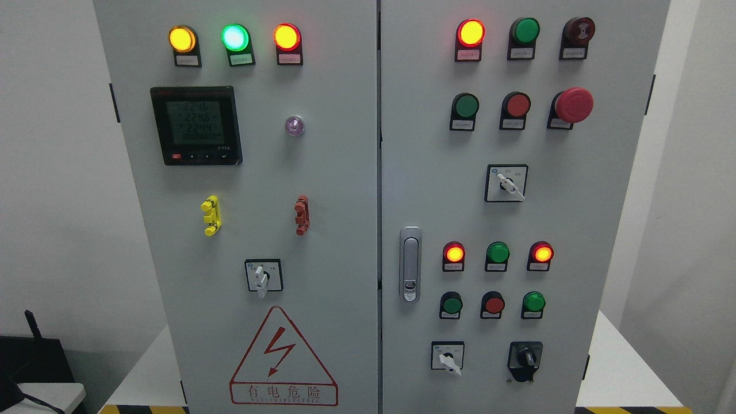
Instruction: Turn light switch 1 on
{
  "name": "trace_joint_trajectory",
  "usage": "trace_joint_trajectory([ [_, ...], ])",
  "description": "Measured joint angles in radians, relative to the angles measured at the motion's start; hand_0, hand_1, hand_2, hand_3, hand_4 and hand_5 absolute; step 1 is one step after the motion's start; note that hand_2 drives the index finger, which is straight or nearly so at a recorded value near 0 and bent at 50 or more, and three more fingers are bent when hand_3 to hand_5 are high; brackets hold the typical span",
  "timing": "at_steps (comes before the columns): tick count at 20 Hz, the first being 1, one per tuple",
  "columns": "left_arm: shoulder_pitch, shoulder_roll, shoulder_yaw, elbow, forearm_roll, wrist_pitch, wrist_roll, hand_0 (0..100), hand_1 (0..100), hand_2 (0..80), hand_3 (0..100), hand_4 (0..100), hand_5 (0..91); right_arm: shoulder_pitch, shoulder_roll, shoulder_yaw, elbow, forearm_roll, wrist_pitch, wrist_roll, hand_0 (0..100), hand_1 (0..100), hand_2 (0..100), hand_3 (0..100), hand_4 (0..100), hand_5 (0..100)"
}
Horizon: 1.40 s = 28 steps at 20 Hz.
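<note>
A grey electrical cabinet (322, 172) with two doors is seen head-on, and neither robot hand is in view, so nothing can be told of how far the fingers are open or what they touch. On the left door three lit lamps are counted along the top: yellow (182, 38), green (235, 37) and red (286, 36); below them are set one digital meter (195, 125), one small violet lamp (294, 126), one yellow clip (211, 215), one red clip (302, 214), one rotary switch (263, 276) and one red-bordered warning triangle (282, 359). On the right door one lit red lamp (470, 33) is seen at the top, with an unlit green cap and a dark red buzzer-like unit beside it; one red mushroom stop button (572, 105) is mounted in the second row beside two round buttons. Three rotary switches are counted on this door: one in the middle (506, 183), one at the lower left (447, 356), and a black-knobbed selector (525, 359) beside it. One door latch (410, 263) is fitted at the seam. The small labels under every lamp and button are too fine to be read, so which control is light switch 1 cannot be told. The cabinet's bottom is cut off by the frame edge.
</note>
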Motion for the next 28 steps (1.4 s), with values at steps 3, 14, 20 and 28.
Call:
trace_joint_trajectory([
  [3, 0.000, 0.000, 0.000, 0.000, -0.001, 0.000, 0.000, 39, 0, 0.0, 0, 1, 0.0, 0.000, 0.000, 0.000, 0.000, 0.000, 0.000, 0.000, 12, 39, 0, 0, 0, 0],
  [14, 0.001, 0.000, 0.000, 0.000, -0.001, -0.001, 0.000, 39, 0, 0.0, 0, 1, 0.0, 0.000, 0.000, 0.000, 0.000, 0.000, 0.000, 0.000, 12, 39, 0, 0, 0, 0],
  [20, 0.001, 0.000, -0.001, 0.000, -0.002, -0.007, 0.000, 39, 0, 0.0, 0, 1, 0.0, 0.000, 0.000, 0.000, 0.000, 0.000, 0.000, 0.000, 12, 39, 0, 0, 0, 0],
  [28, 0.011, 0.000, 0.002, -0.015, -0.002, 0.000, -0.004, 39, 0, 0.0, 0, 0, 0.0, 0.000, 0.000, 0.000, 0.000, 0.000, 0.000, 0.000, 12, 39, 0, 0, 0, 0],
])
